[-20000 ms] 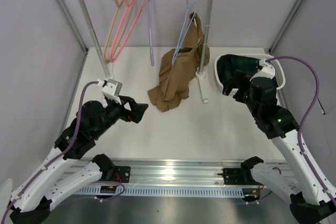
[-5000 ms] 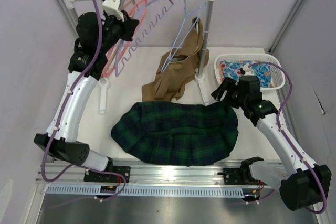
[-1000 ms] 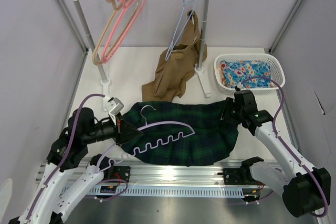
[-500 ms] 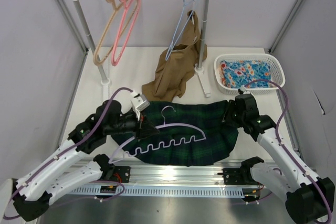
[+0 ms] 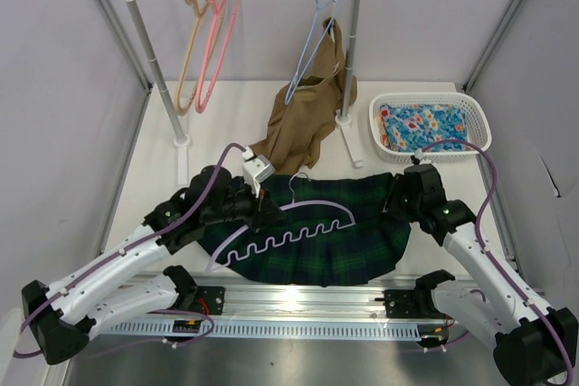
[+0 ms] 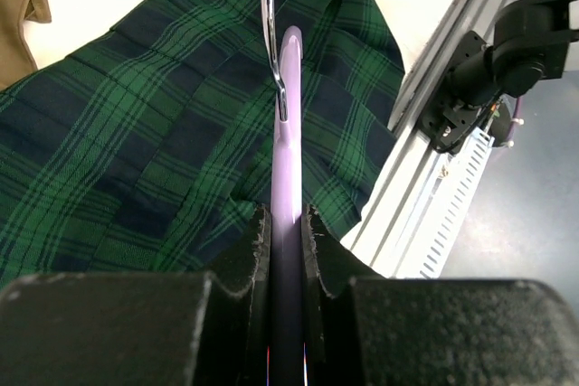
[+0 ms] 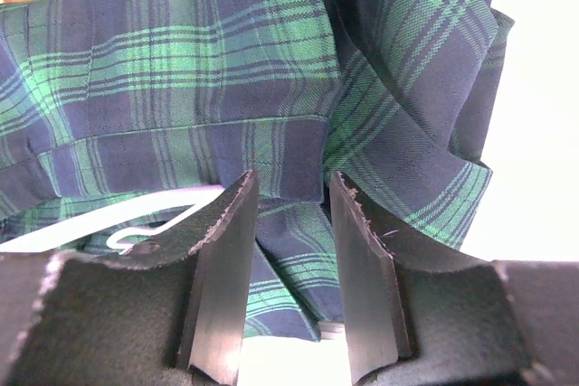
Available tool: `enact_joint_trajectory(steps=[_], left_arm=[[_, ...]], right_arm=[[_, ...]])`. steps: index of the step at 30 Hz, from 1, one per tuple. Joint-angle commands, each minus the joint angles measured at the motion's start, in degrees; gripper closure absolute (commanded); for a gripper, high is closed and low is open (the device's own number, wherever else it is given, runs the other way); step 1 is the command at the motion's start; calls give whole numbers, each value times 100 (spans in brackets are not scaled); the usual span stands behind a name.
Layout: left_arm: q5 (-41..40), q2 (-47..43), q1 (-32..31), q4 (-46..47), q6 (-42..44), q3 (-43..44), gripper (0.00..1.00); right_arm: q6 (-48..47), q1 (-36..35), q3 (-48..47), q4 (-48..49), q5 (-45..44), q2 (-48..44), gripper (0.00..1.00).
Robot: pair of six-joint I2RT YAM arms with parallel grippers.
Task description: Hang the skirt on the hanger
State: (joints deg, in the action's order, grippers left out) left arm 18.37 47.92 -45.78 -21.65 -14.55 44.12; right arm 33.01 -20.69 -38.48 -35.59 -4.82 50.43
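Observation:
The green and navy plaid skirt (image 5: 362,237) lies spread flat on the table in front of the arms. The lavender hanger (image 5: 289,232) with its scalloped bar lies over the skirt's left half, its metal hook (image 5: 297,183) pointing toward the back. My left gripper (image 5: 262,207) is shut on the hanger's arm; in the left wrist view the fingers (image 6: 288,219) clamp the lavender plastic (image 6: 289,115) above the skirt (image 6: 136,133). My right gripper (image 5: 398,201) is at the skirt's right end, open (image 7: 291,192), a fold of plaid cloth (image 7: 271,70) between its fingers.
At the back stands a clothes rack (image 5: 348,61) with tan and pink hangers (image 5: 199,42) and a thin blue hanger (image 5: 312,51) carrying a tan-brown garment (image 5: 303,128). A white basket (image 5: 479,124) at the back right holds blue floral cloth (image 5: 425,124). A metal rail (image 5: 298,300) runs along the near edge.
My left arm has carried the hanger to the right and farther back over the skirt. The right gripper has stayed at the skirt's right end.

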Motion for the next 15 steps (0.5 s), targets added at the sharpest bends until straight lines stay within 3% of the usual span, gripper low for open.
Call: enact_joint_trajectory(steps=[1, 15], left_arm=[[-61, 33, -54, 556, 31, 18, 100], [-809, 358, -63, 767, 92, 378, 100]], right_arm=[[56, -32, -2, 52, -98, -60, 57], [188, -418, 315, 290, -318, 63, 57]])
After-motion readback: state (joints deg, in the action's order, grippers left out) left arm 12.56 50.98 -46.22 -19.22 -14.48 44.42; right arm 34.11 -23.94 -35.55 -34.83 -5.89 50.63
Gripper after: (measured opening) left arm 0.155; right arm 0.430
